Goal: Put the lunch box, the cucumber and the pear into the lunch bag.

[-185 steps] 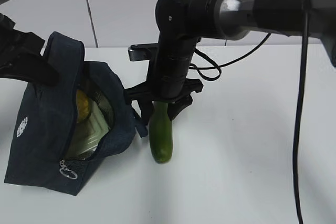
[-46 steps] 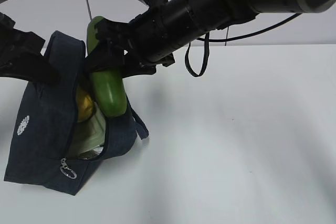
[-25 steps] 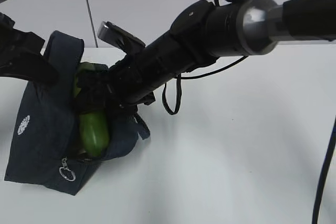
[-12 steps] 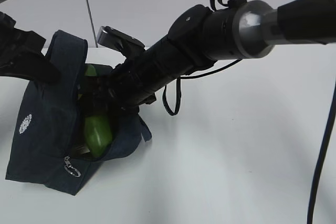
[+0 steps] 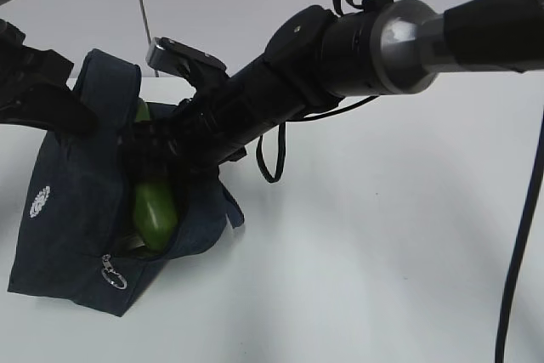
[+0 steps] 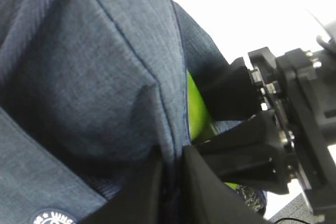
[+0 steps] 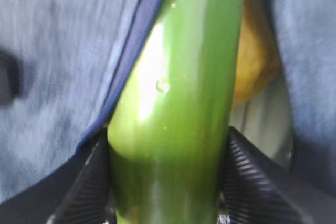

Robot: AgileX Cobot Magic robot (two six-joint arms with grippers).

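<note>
The smooth, dark green, straight cucumber [image 7: 176,108] sits in the mouth of the dark navy fabric lunch bag [image 5: 72,210], its blunt lower end already inside the opening and its upper end poking above the rim. The right gripper [image 7: 168,182] pinches it, one ribbed black pad pressed against each side. Behind the cucumber, deeper in the bag, a patch of yellow mottled pear [image 7: 254,66] shows, and below that a pale surface that is probably the sage-green lid of the clear glass lunch box [image 7: 268,124].

The left gripper [image 6: 170,182] is pressed together on a fold of the bag's fabric near the white round logo [image 6: 50,217], holding the opening up.

The main risk is in the letting go. The cucumber lies at a slant across the opening; released here, it could tip over the navy edge [image 7: 134,56] and roll out onto the white table [image 5: 382,252]. Pushing deeper could drive it against the pear and bruise it, or wedge it. The right arm's bulk fills the opening, so pulling out could snag the fabric or the loop handle [image 5: 231,206] and drag the bag. If the left gripper's hold on the fold slips, the mouth would sag shut around the arm.
</note>
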